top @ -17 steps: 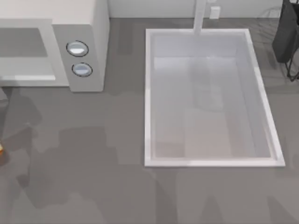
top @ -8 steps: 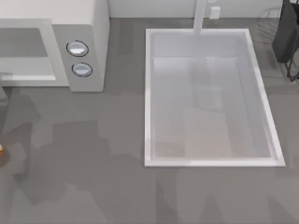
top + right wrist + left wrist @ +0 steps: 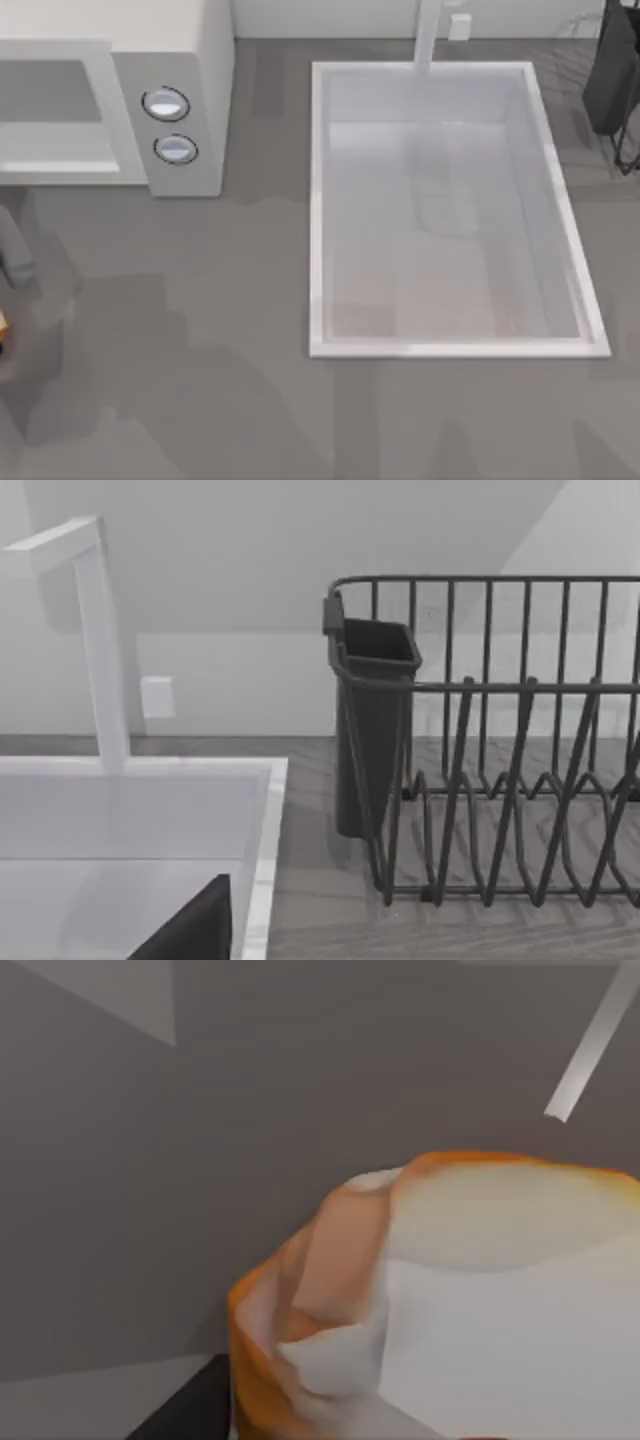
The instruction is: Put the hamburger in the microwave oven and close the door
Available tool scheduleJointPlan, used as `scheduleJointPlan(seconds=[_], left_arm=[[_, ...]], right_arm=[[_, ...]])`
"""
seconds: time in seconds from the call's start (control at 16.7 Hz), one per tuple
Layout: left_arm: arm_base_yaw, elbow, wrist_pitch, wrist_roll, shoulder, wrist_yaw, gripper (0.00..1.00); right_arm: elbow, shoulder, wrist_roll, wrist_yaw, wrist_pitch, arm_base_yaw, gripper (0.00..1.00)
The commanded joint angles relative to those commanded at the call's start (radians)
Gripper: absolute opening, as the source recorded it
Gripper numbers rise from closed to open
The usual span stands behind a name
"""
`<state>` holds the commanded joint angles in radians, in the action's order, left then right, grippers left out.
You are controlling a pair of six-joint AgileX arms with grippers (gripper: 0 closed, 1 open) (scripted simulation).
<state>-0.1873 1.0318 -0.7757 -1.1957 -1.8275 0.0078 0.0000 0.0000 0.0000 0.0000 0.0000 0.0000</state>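
The microwave oven (image 3: 190, 60) stands at the table's back left, its two round knobs (image 3: 166, 104) stacked on the front panel and its cavity (image 3: 50, 105) open toward the front. The door is out of view. At the table's left edge lies a thin orange sliver of the hamburger (image 3: 2, 326). A grey piece of my left arm (image 3: 14, 256) hangs just behind it. In the left wrist view the hamburger (image 3: 470, 1220) looms very close, orange-rimmed and tan, with a dark corner of my left gripper (image 3: 185, 1415) beside it. My right gripper (image 3: 190, 930) is held back in front, facing the sink's back right corner.
A white sink basin (image 3: 318, 200) with a faucet (image 3: 428, 35) takes up the middle and right. A dark wire dish rack (image 3: 500, 740) with a cup holder stands at the back right. A slim pale bar (image 3: 590, 1050) lies beyond the hamburger.
The grey piece of my left arm has slid forward along the left edge toward the hamburger, and the shadows on the table shifted with it. The hamburger has barely moved.
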Motion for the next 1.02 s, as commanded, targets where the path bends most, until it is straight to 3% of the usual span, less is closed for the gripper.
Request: scheduleJointPlan(seconds=[0.6,1.02], left_arm=[[-0.006,0.03,0.103,0.003,-0.13,0.001,1.0],[-0.006,0.03,0.103,0.003,-0.13,0.001,0.47]], right_arm=[[0.0,0.0,0.0,0.0,0.0,0.0,1.0],[0.0,0.0,0.0,0.0,0.0,0.0,1.0]])
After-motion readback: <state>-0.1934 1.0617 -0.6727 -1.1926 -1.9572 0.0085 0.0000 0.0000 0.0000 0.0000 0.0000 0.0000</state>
